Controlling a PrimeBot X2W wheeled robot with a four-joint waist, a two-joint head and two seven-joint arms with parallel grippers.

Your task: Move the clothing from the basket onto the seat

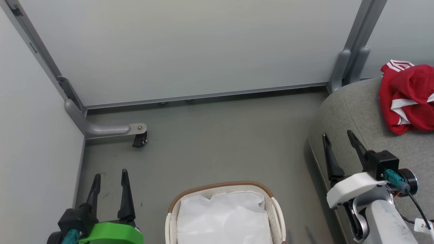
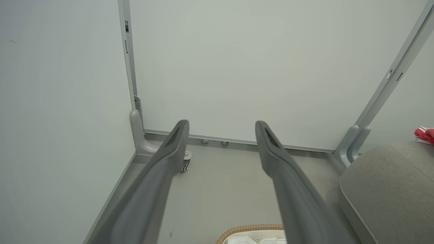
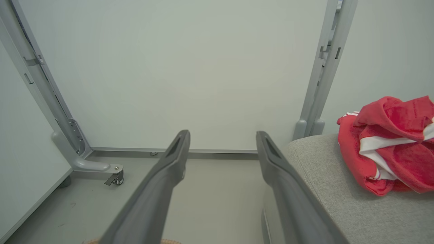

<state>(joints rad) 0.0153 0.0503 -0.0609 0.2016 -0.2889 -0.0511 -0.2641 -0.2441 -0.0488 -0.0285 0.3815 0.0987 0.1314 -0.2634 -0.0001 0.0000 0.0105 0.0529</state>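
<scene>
Honestly, we see the clothing (image 1: 408, 98) heaped on the seat (image 1: 352, 115), looking soft, light and floppy, the basket (image 1: 220, 185) holding just its white liner (image 1: 223, 217), our left hand (image 1: 111, 173) and right hand (image 1: 338, 134) spread open and empty, so we'd pinch a thick top fold to shift it.

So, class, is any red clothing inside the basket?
No, the basket holds just its white liner; the red clothing lies on the seat.
</scene>
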